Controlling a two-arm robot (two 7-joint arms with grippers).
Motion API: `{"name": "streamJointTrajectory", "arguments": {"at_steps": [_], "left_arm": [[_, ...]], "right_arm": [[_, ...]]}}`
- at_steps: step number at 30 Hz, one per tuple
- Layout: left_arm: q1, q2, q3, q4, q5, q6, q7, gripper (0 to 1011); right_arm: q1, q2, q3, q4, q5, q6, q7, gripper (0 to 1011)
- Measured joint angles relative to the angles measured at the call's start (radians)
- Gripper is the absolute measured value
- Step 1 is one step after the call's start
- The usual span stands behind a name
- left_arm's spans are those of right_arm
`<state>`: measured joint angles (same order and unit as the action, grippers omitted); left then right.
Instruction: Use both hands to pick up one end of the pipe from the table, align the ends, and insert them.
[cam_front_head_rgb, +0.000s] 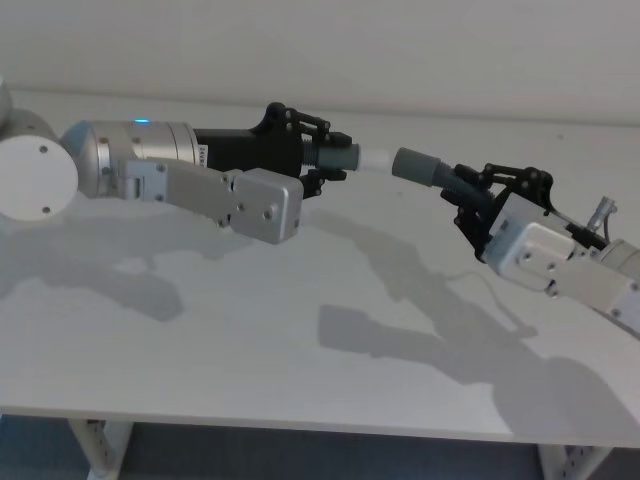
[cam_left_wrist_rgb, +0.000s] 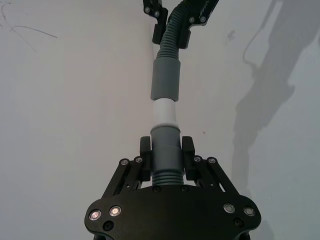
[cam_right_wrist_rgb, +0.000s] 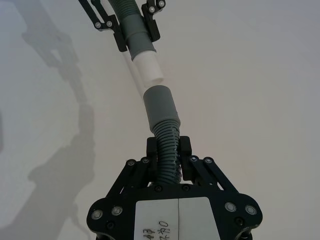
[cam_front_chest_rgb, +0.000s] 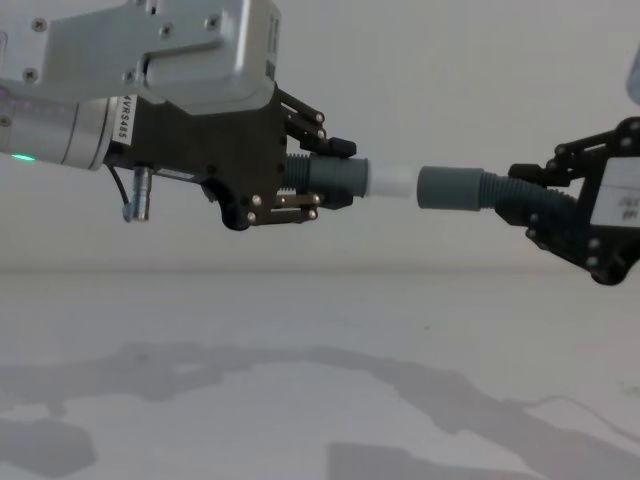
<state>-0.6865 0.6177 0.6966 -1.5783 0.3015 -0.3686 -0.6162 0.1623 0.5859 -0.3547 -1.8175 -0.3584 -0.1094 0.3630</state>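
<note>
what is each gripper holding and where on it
Left gripper clamps the white-tipped pipe piece at its grey cuff. Right gripper clamps the socket pipe piece on its ribbed section behind the cuff.

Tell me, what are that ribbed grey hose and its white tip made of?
The hose piece looks like flexible matte grey plastic, judging by its ridged, bent body. Its socket cuff is smooth, likely stiffer plastic. The white spigot tip appears smooth, hard plastic with a clean edge.

The black jointed left gripper on its silver-grey cylindrical arm hangs above the white matte table, fingers clamped. The black jointed right gripper faces it, likewise clamped, raised over the same table.
</note>
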Motion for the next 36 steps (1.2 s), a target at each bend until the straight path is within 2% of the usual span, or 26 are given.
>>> {"name": "streamJointTrajectory", "arguments": {"at_steps": [7,22,36], "left_arm": [[0.0,0.0,0.0,0.0,0.0,0.0,0.0,354],[0.0,0.0,0.0,0.0,0.0,0.0,0.0,354],[0.0,0.0,0.0,0.0,0.0,0.0,0.0,354]], "right_arm": [[0.013,-0.01,-0.011,0.002,-0.006,0.012,0.001,252],[0.025,-0.012,-0.011,0.004,-0.014,0.019,-0.001,252],[0.005,0.017,0.001,-0.017,-0.017,-0.01,-0.004,252]]}}
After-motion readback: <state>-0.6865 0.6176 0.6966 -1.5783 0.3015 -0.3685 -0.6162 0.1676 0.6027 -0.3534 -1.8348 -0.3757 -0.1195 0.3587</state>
